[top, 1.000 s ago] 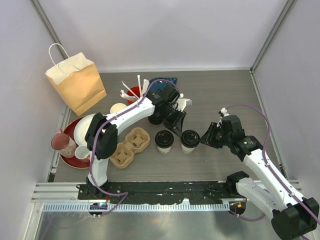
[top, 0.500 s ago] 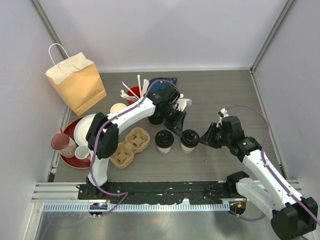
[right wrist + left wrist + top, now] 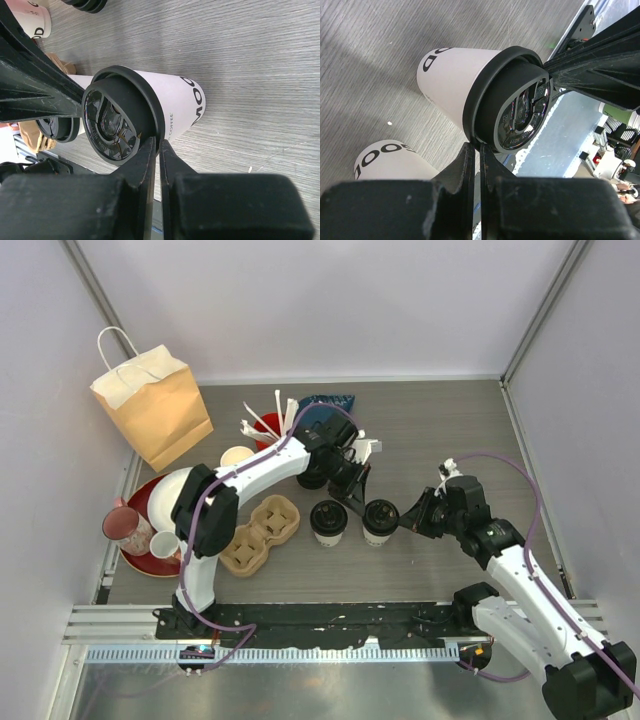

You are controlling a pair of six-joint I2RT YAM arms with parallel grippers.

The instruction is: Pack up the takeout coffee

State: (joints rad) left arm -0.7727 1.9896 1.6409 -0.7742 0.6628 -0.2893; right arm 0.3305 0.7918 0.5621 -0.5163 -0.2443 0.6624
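Two near-closed pincers, left gripper (image 3: 476, 148), right gripper (image 3: 156, 143), pinching lid rim (image 3: 479, 102) of one coffee cup (image 3: 447, 80)

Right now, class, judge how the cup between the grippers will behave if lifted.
The cup is tall on a narrow base, so probably tippy. Its paper wall likely dents. Lifted by the black lid, that might pop off.
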